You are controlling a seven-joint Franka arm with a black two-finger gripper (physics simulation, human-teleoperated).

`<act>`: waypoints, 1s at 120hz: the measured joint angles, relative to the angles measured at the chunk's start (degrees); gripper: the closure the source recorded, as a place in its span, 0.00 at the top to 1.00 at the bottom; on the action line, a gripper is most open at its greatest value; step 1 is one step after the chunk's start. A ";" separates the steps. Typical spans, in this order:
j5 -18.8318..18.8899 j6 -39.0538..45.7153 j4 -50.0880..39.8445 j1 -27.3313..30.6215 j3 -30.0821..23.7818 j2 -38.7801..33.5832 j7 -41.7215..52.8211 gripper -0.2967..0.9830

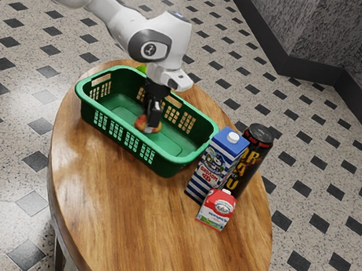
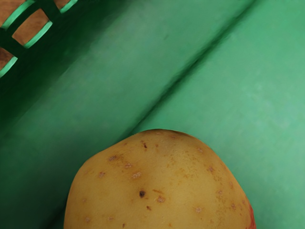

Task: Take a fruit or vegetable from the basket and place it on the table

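The black gripper (image 1: 152, 112) reaches down inside the green basket (image 1: 112, 147), low over its floor. Around its lower end shows a small orange-red and yellowish item (image 1: 141, 122), partly covered by the gripper. In the wrist view, a large yellow-brown potato (image 2: 157, 186) with dark specks lies at the lower edge, just under or in my hand, with a bit of red at its side. The basket's green floor (image 2: 228, 95) spreads beyond it. Whether the gripper holds the potato is hidden.
Beside the basket, toward the exterior view's right, stand a blue-striped carton (image 1: 214, 167), a black can (image 1: 256, 156) and a small red-and-white carton (image 1: 216, 209). A bright green thing (image 1: 142, 69) shows at the basket's far rim. The wooden table (image 1: 147, 232) extends in front.
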 joint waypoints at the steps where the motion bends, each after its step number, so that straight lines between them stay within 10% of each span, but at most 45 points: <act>1: -0.06 0.05 0.00 0.00 0.00 0.04 0.01 0.51; 41: 1.57 1.07 0.74 -7.87 -1.05 -12.89 -1.43 0.50; 78: 2.91 1.22 2.56 -19.05 -20.84 -16.22 -13.17 0.50; 111: -0.44 3.60 3.80 -17.35 -17.73 -12.26 -24.91 0.72; 120: 3.80 -0.99 20.09 -16.86 -14.73 -5.93 -38.13 0.74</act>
